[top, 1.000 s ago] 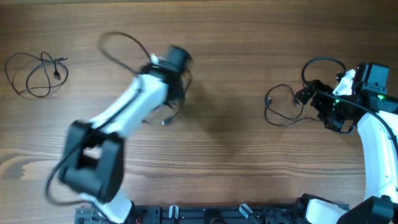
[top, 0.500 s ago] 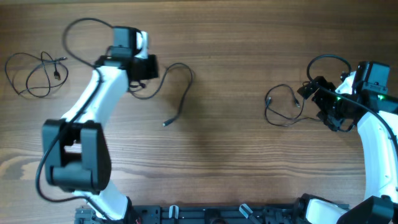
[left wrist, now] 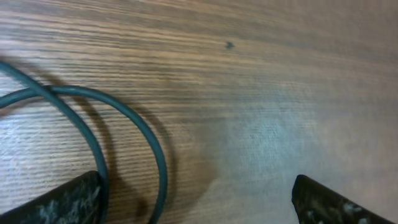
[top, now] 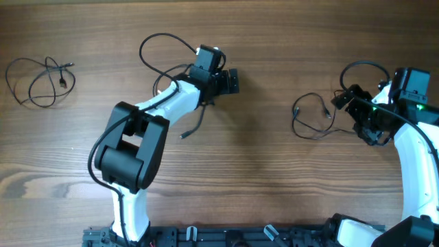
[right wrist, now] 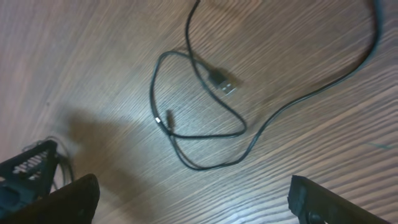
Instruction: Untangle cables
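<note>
Left end effector (top: 232,81), clamped shut a second ago, now stands wide open at upper middle. Its cable (top: 183,135) lies dropped on the table (top: 260,192), well apart from the others, so it is probably freed. Right end effector (right wrist: 189,202) gapes empty above another strand (right wrist: 222,82) at right.

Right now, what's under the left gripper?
Under the left gripper, open: bare table, plus a cable loop by one finger. Overhead, the arm hides part of the cable.
</note>
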`<state>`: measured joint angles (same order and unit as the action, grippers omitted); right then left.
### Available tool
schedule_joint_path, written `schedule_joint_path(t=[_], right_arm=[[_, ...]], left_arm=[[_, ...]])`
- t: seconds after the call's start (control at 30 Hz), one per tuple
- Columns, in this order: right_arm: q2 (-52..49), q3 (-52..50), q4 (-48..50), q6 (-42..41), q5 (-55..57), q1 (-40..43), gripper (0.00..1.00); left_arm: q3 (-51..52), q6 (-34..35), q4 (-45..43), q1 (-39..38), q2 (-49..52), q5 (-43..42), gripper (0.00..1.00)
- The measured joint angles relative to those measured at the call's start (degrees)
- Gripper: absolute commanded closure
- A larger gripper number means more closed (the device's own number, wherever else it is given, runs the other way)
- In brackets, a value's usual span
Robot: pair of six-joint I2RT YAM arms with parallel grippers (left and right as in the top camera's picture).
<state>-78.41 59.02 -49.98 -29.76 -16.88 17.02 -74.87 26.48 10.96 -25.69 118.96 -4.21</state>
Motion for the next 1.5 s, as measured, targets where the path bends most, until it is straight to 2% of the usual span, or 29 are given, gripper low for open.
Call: schedule_joint_path(t=[0.1, 0.13, 0.33, 0.5, 0.53, 0.6, 0.73, 0.87, 0.97, 1.0, 1.03, 1.2, 1.3, 1.4, 1.5], right_arm=[[0.00, 0.00, 0.50, -0.02, 1.53, 0.00, 0.00], [0.00, 0.00, 0.81, -0.02, 1.79, 0.00, 0.00], [0.00, -0.02, 2.54, -0.02, 2.43, 0.00, 0.00], [-0.39, -0.02, 2.80, -0.02, 2.40, 0.00, 0.00], [-0.76, -0.02, 2.82, -0.02, 2.43, 0.00, 0.00], [-1.57, -0.02, 2.82, -0.02, 2.43, 0.00, 0.00], [-2.67, -0.02, 2.82, -0.02, 2.43, 0.00, 0.00], [-3.15, -0.02, 2.82, -0.02, 2.43, 0.00, 0.00], [-3.15, -0.02, 2.82, -0.02, 2.43, 0.00, 0.00], [-3.15, -0.02, 2.82, -0.02, 2.43, 0.00, 0.00], [-3.15, -0.02, 2.82, -0.02, 2.43, 0.00, 0.00], [-3.15, -0.02, 2.86, -0.02, 2.43, 0.00, 0.00], [-3.15, -0.02, 2.60, -0.02, 2.43, 0.00, 0.00], [-3.15, -0.02, 2.47, -0.02, 2.45, 0.00, 0.00], [-3.15, -0.04, 2.47, -0.02, 2.45, 0.00, 0.00]], left_arm=[[-0.13, 3.26, 0.13, -0.92, 0.37, 3.32, 0.34], [-0.15, 3.91, 0.09, -1.01, 0.48, 3.96, 0.37], [-0.28, 6.23, 0.55, -1.70, 0.81, 7.37, 0.34], [-1.27, 3.37, 2.78, -2.27, 1.44, 10.38, 0.32], [-1.60, 2.67, 3.13, -2.47, 1.73, 11.13, 0.34], [-2.23, 1.64, 3.82, -2.95, 2.29, 13.20, 0.51], [-2.56, 0.52, 4.44, -3.15, 2.99, 16.83, 0.51], [-3.10, 0.35, 5.31, -3.19, 3.48, 17.49, 0.59], [-3.41, 0.22, 6.14, -3.19, 3.72, 18.40, 0.70], [-3.41, 0.15, 6.36, -3.19, 3.74, 18.75, 0.79], [-3.45, 0.07, 6.56, -3.19, 3.74, 19.02, 0.96], [-3.52, 0.37, 7.72, -3.06, 3.50, 19.76, 0.96], [-3.30, -2.27, 11.15, -1.62, 1.79, 18.69, 0.96], [-2.23, -6.67, 11.45, 3.61, 0.33, 18.58, 0.96], [-1.79, -11.28, 6.73, 12.39, -2.84, 19.15, 0.96]])
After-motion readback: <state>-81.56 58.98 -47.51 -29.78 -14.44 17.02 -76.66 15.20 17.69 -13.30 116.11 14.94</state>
